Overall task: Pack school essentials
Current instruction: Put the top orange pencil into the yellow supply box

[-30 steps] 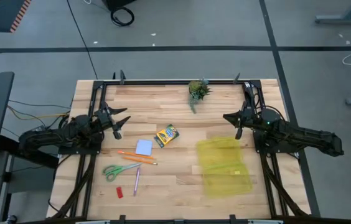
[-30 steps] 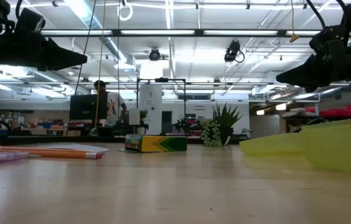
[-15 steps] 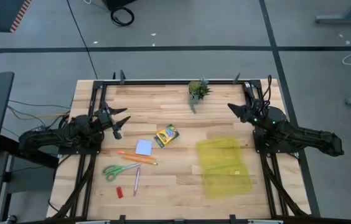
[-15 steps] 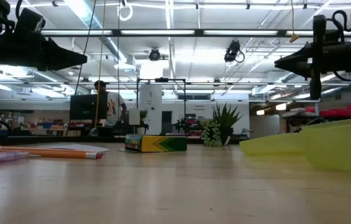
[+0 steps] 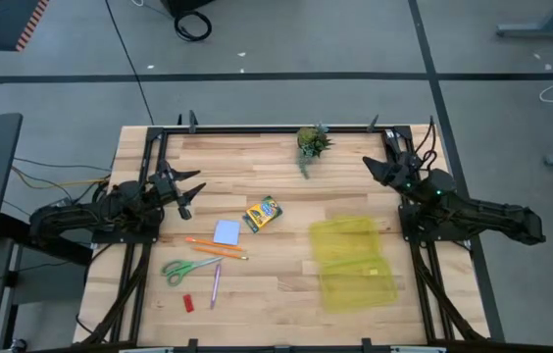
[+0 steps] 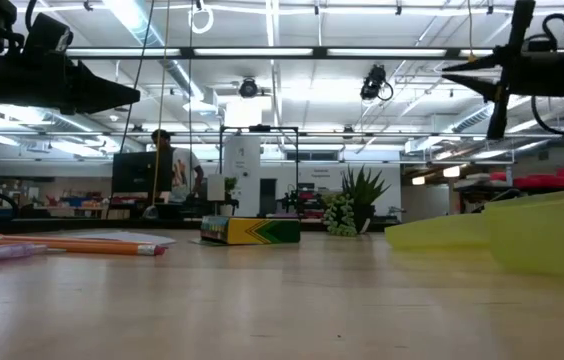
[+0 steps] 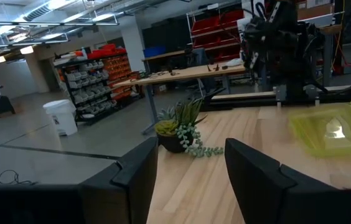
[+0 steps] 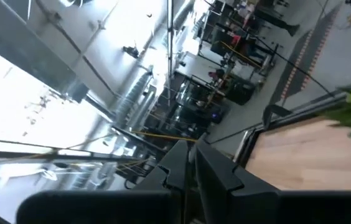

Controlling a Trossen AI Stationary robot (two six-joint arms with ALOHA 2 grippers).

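High view: the orange pencil [image 5: 216, 247] is laid nearly crosswise on the left half of the table, just below the light-blue note pad [image 5: 226, 231] and beside the crayon box [image 5: 263, 213]; the green-handled scissors [image 5: 184, 268], pinkish pen [image 5: 215, 284] and red eraser [image 5: 187, 303] are spread nearer the front edge. The translucent yellow case [image 5: 353, 262] is set to the right, the potted plant [image 5: 311, 142] at the back edge. The left gripper [image 5: 188, 189] is held with fingers apart above the table's left side, well clear of everything, while the right gripper [image 5: 376, 170], fingers together, is raised near the back right corner.
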